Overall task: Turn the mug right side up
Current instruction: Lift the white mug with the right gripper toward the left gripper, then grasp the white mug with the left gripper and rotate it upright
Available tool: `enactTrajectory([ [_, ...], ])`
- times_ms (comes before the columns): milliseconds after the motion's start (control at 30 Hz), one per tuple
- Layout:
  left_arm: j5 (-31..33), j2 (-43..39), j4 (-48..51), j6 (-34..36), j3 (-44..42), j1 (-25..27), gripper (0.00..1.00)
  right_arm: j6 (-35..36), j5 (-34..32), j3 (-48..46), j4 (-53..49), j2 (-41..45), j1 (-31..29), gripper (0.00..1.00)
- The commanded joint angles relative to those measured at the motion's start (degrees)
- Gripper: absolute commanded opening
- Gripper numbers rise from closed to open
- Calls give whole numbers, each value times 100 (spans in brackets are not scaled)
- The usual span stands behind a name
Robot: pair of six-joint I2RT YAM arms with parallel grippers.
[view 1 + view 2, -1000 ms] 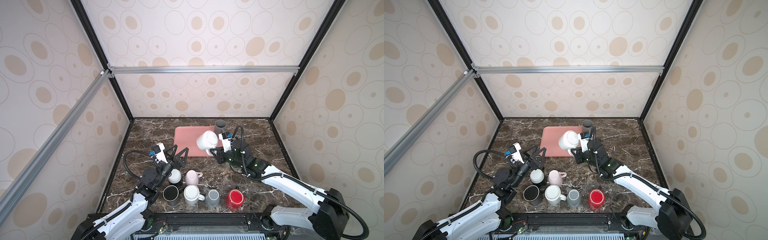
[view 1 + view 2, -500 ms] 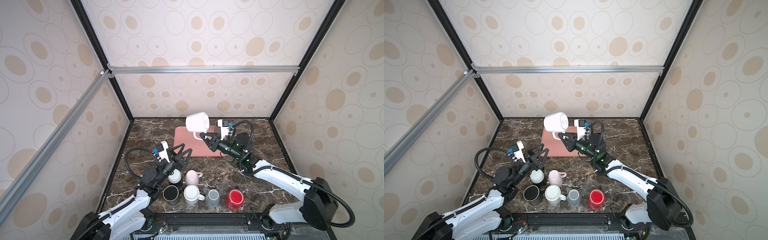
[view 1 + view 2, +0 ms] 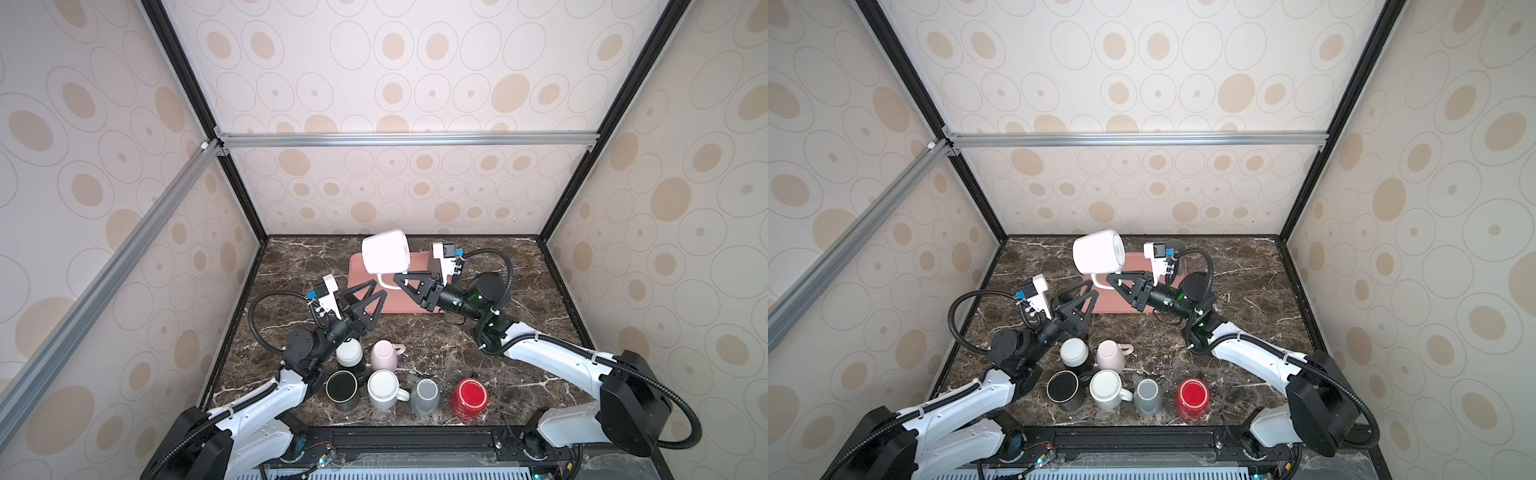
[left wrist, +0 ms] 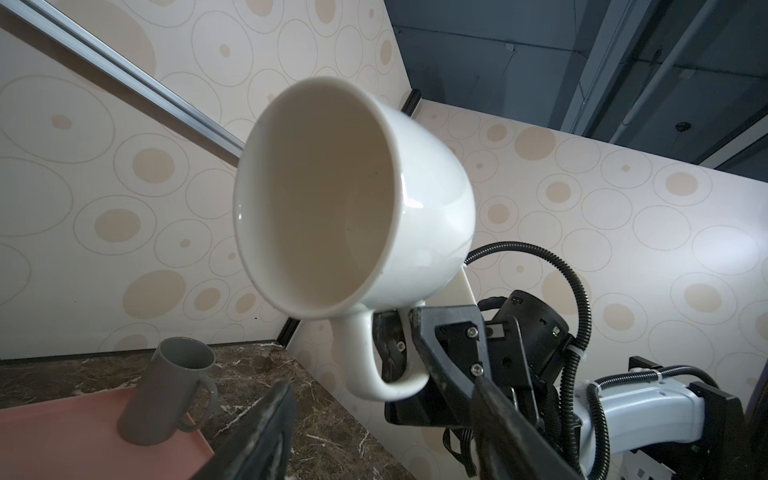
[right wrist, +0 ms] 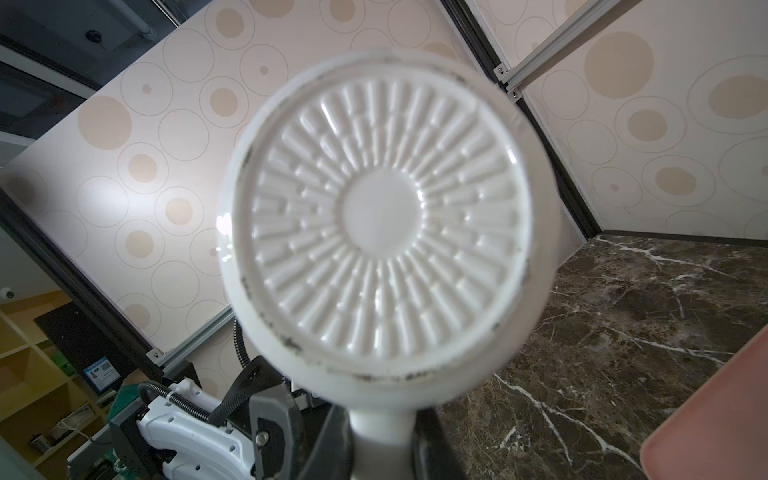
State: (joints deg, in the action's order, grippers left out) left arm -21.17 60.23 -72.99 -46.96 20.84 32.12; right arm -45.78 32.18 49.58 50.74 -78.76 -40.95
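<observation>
The right gripper (image 3: 401, 279) is clenched on the handle of the white mug (image 3: 385, 252). The mug's body sits just above the gripper's fingertips, lifted clear of the table and lying on its side (ribbed base towards that arm's wrist, open mouth towards the other arm). The left gripper (image 3: 376, 287) is just below and beside the mug, apart from it, jaws spread and empty; beneath both lies a pink tray (image 3: 399, 305).

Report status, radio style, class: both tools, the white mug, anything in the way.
Right tool shut on white mug, by the handle. Mug aloft, on its side. Left tool open, empty, close by. Grey mug upright on pink tray, apart.
</observation>
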Motion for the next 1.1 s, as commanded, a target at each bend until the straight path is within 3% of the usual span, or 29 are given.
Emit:
enactTrajectory([
  [0,-254,37,-499,-220,293,-24,60,-92,169,25,899,45,-55,0],
  [267,-333,181,-650,-388,324,-21,46,-170,408,79,1047,-119,-85,0],
  [467,-359,273,-743,-501,333,-21,43,-203,421,102,1034,-205,-114,0],
  [800,-37,92,-186,-314,341,-26,0,-113,301,18,872,-110,-121,1],
  [1000,276,-94,922,72,613,-21,0,576,-328,-294,-85,532,-116,43],
  [1067,335,-108,1404,269,816,-26,0,1021,-913,-424,-955,986,-122,50],
])
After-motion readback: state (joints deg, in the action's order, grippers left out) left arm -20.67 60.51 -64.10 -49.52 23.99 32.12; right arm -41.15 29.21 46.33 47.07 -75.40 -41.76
